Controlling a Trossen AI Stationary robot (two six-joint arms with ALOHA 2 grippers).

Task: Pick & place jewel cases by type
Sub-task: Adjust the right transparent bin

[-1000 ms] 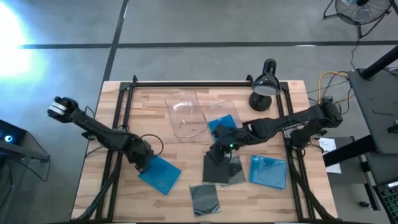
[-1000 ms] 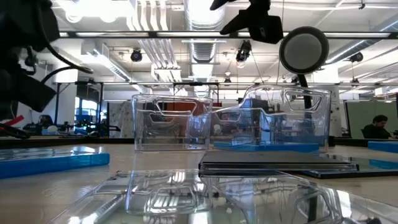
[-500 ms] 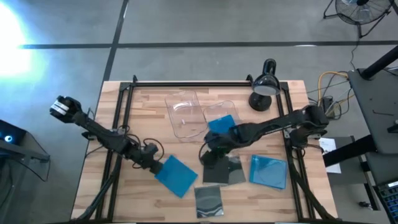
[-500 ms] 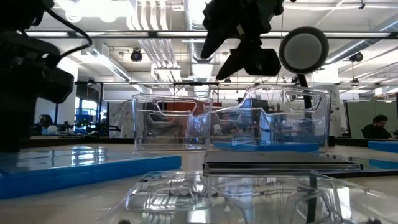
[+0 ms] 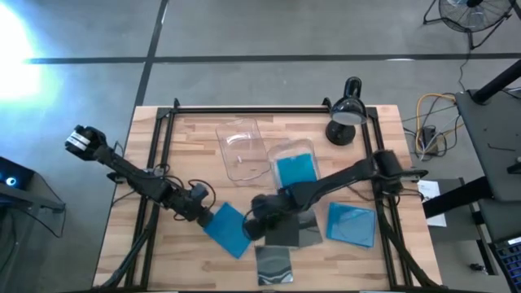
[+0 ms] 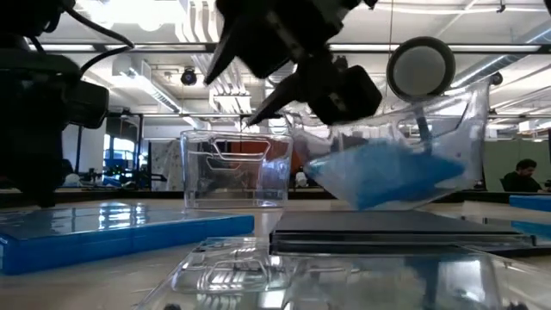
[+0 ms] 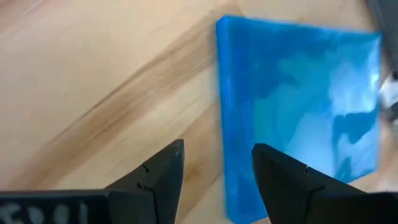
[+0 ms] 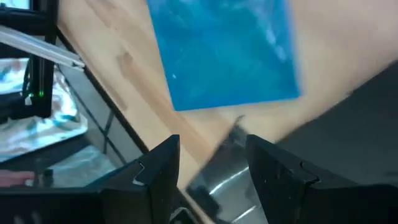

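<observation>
A bright blue jewel case [image 5: 228, 229] lies flat near the table's near edge, also seen as blue case [image 7: 298, 106] and blue case [image 8: 224, 56]. My left gripper [image 5: 200, 214] is open at its left edge [image 7: 222, 124]. My right gripper [image 5: 259, 227] is open on the case's right side, over the left edge of a dark grey case [image 5: 286, 231]. A smoky case [image 5: 273, 262] lies nearer still. Another blue case [image 5: 352, 224] lies to the right. A further blue case [image 5: 295, 169] sits in a clear tray [image 6: 405, 164] that stands tilted. My left gripper has one finger [image 7: 292, 186] over the blue case and the other over bare wood, with the case's left edge [image 7: 222, 143] running between them. I cannot tell whether either finger touches the case, which lies flat on the table.
A second clear tray [image 5: 244, 150] stands at the far middle of the table. A black desk lamp [image 5: 346, 114] stands at the far right. Black rails [image 5: 159, 163] run along the table's sides. Bare wood shows at the far left and near left.
My left gripper has moved toward the table's right, and the blue case beside it has slid right and turned a little. My right gripper has swung from beside the trays toward the near left, down to the dark case. The tray holding a blue case has tipped.
</observation>
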